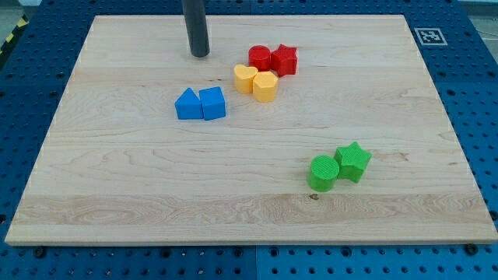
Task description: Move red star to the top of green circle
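My tip, holding nothing, is moving in the upper centre-left of the frame, while the red star is lying to its right, touching the red circle, well above the green circle at lower right.

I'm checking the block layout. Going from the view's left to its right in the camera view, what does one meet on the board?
Blue triangle → my tip → blue cube → yellow heart → yellow block → red star → green circle → green star. The red circle overlaps the yellows in order, so it is omitted.
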Controlling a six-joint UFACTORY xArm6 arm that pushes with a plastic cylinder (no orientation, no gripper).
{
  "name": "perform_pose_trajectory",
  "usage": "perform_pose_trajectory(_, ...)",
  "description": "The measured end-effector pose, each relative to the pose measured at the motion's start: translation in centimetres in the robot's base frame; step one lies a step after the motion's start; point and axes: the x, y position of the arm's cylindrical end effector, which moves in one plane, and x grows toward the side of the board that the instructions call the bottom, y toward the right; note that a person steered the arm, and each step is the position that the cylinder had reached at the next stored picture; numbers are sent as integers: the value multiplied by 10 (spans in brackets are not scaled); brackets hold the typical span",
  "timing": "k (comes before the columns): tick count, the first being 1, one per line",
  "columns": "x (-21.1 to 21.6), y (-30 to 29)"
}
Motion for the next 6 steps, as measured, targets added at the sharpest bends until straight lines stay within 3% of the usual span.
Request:
perform_pose_trajectory(2, -13, 100)
perform_pose_trajectory(3, 9, 151)
perform_pose_trajectory(5, 116, 177)
perform_pose_trajectory(6, 96, 167)
